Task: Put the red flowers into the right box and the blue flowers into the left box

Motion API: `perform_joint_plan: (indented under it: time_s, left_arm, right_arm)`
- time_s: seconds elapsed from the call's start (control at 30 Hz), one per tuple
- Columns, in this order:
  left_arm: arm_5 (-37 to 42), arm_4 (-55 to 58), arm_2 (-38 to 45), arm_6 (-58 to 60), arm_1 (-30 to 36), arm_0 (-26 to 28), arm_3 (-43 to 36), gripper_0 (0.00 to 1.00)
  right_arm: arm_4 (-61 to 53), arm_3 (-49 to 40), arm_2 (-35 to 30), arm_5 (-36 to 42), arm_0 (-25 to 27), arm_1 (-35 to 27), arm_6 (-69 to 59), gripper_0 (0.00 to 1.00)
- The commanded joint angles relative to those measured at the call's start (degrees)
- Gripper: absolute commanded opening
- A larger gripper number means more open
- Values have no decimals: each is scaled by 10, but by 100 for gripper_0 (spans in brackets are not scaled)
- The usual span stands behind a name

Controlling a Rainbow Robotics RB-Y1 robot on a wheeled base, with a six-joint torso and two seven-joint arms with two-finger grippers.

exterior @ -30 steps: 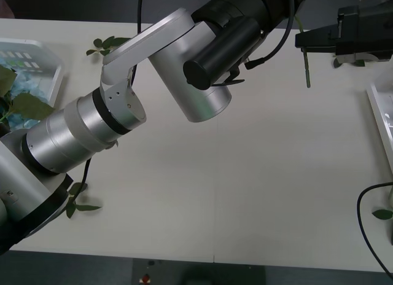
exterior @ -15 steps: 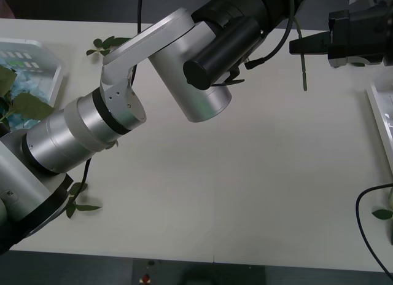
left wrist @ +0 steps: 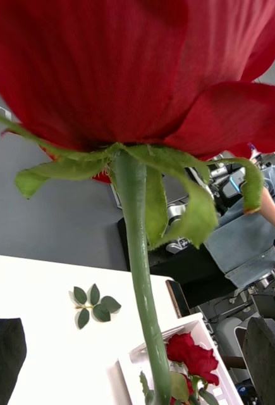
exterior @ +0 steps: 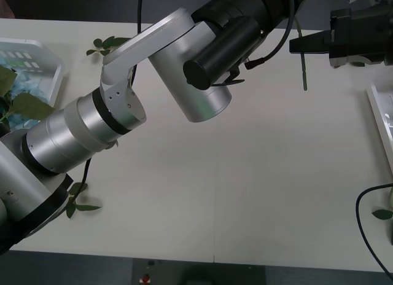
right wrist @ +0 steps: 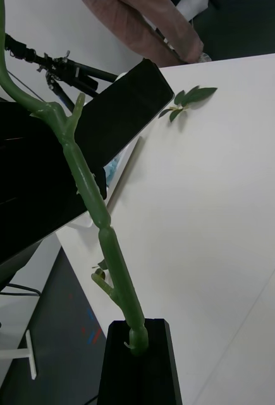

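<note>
At upper right of the front view, saw the right gripper (exterior: 296,45) closed on the thin green stem (exterior: 303,73) of a red rose (left wrist: 131,63), gripped at its lower end above the table (exterior: 245,187). Close under the bloom, found the left gripper (left wrist: 134,364) open, black fingers (left wrist: 4,351) apart either side of the stem. At right edge, noted the right box (exterior: 377,107) holding more red roses (left wrist: 191,354). At far left, spotted the left box (exterior: 56,73) with blue flowers (exterior: 24,82).
</note>
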Motion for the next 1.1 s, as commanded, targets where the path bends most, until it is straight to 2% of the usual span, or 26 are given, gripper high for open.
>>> perform_joint_plan:
  time_s: [0.03, 0.3, 0.37, 0.47, 0.57, 0.7, 0.9, 1.0, 1.03, 1.1]
  left_arm:
    - [0, -2, 2, 11, -1, -19, -13, 100]
    - [0, -2, 2, 11, -1, -19, -13, 100]
    - [-2, -7, 1, 14, 4, -2, -10, 100]
    - [-3, 11, 21, 52, 24, 2, -37, 100]
    - [2, 37, 38, 81, 56, 5, -75, 100]
    - [17, 105, 62, 80, 136, 17, -140, 100]
    - [-12, 174, 101, 43, 260, 87, -231, 100]
    - [-62, 185, 119, -13, 305, 153, -260, 100]
    - [-68, 185, 121, -19, 311, 160, -262, 100]
    - [-135, 182, 129, -63, 352, 217, -266, 100]
  right_arm:
    - [-18, -8, -17, -2, 2, -35, -27, 0]
    - [-34, -8, -53, -2, 49, -96, -40, 0]
    - [-33, -8, -64, -2, 62, -107, -44, 0]
    - [-21, -8, -97, -2, 91, -122, -48, 0]
    - [3, -8, -124, -2, 120, -132, -50, 0]
    - [60, -8, -152, -2, 147, -147, -53, 0]
    - [178, -8, -164, -2, 171, -168, -61, 0]
    - [237, -8, -164, -2, 175, -173, -68, 0]
    - [243, -8, -164, -2, 176, -174, -68, 0]
    - [288, -8, -164, -1, 179, -175, -75, 0]
